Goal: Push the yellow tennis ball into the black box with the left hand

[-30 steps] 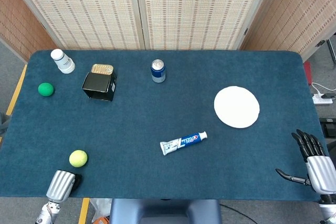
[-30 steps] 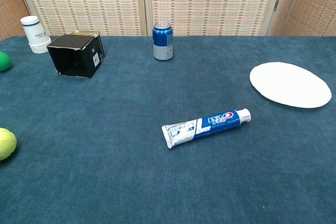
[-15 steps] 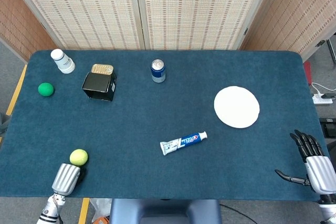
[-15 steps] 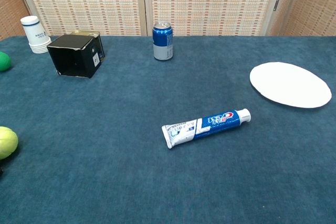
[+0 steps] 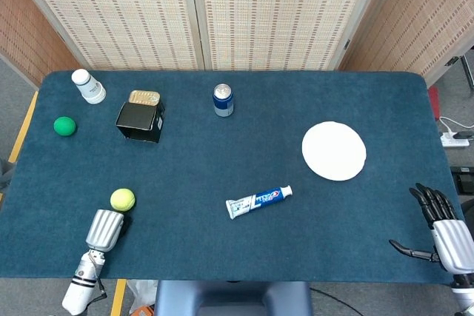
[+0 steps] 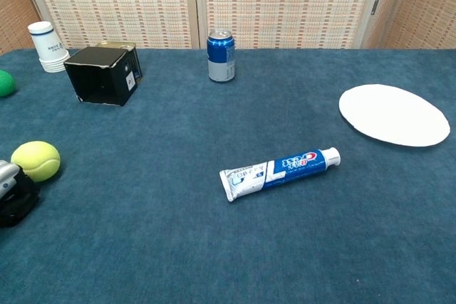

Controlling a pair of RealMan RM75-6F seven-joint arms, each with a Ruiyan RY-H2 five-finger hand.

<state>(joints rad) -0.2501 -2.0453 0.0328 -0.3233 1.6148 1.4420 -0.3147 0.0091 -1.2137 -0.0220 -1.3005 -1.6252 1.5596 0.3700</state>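
Note:
The yellow tennis ball [image 5: 123,199] [image 6: 35,160] lies on the blue table near the front left. My left hand [image 5: 105,229] [image 6: 14,194] is just on the near side of it, fingers curled in and holding nothing, its knuckles touching or nearly touching the ball. The black box [image 5: 140,120] [image 6: 103,74] stands further back on the left, with its open side facing the front. My right hand [image 5: 441,227] hovers at the table's front right corner, its fingers spread and empty; the chest view does not show it.
A green ball [image 5: 65,126] and a white cup [image 5: 88,86] sit left of the box, a flat tin [image 5: 144,97] behind it. A blue can [image 5: 223,99], a toothpaste tube [image 5: 258,201] and a white plate [image 5: 334,151] lie to the right.
My left hand has moved forward and to the right, and the tennis ball has rolled ahead of it toward the black box. The right hand has barely moved.

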